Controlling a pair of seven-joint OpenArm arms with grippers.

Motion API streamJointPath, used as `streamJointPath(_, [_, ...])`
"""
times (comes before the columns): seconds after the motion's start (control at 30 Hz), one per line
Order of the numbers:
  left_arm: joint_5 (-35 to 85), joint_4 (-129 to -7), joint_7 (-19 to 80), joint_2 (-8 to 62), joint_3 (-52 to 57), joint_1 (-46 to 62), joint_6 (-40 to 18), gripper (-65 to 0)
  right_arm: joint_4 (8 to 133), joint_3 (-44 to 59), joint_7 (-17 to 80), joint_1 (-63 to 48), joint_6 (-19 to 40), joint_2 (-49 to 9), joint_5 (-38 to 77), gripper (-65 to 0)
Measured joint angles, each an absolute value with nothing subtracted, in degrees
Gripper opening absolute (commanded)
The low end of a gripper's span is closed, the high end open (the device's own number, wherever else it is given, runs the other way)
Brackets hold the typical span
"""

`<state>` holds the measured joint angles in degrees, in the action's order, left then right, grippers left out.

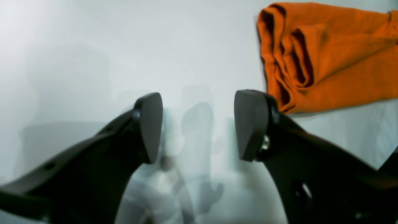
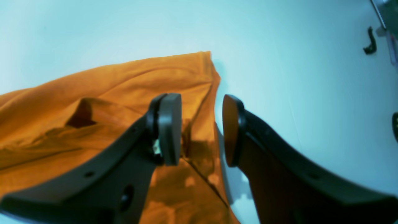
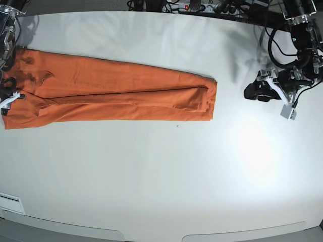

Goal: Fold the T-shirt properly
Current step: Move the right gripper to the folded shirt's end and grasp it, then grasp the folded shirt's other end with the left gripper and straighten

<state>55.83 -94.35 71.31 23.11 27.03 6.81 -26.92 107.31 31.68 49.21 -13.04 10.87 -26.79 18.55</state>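
The orange T-shirt (image 3: 116, 91) lies on the white table (image 3: 161, 171) as a long narrow strip, running from the left edge to past the middle. Its layered, folded end (image 1: 323, 59) shows at the upper right of the left wrist view. My left gripper (image 1: 199, 102) hovers over bare table beside that end, open, with nothing between its fingers. My right gripper (image 2: 200, 102) is at the strip's other end, open, its jaws straddling the shirt's edge (image 2: 205, 93). The fabric there lies in folds beneath them.
Cables and a power strip (image 3: 202, 7) run along the table's far edge. A small black hook-shaped part (image 2: 370, 42) lies on the table in the right wrist view. A white label (image 3: 10, 202) sits at the front left corner.
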Motion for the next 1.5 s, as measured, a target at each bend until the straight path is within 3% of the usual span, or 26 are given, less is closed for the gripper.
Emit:
streamJointPath(0.5, [45.1, -94.4, 64.0, 14.2, 17.3, 2.2, -22.5, -27.4, 107.3, 36.6, 50.6, -15.2, 13.6, -27.0, 19.5, -40.1])
streamJointPath(0.83, [46.1, -92.3, 62.3, 6.7, 16.5, 2.2, -22.7, -27.4, 107.3, 36.6, 50.6, -15.2, 13.6, -27.0, 19.6, -40.1])
streamJointPath(0.93, [46.3, -92.2, 62.3, 5.8, 16.5, 2.2, -22.9, -27.4, 107.3, 36.6, 50.6, -15.2, 13.6, -27.0, 19.6, -40.1])
streamJointPath(1.07, [47.1, -91.9, 62.8, 5.6, 16.5, 2.2, -23.6, -33.9, 107.3, 36.6, 50.6, -15.2, 13.6, -27.0, 19.6, -40.1])
streamJointPath(1.5, [46.0, -91.9, 62.7, 4.4, 16.9, 2.2, -23.5, -33.8, 107.3, 36.6, 50.6, -15.2, 14.6, -27.0, 19.6, -40.1])
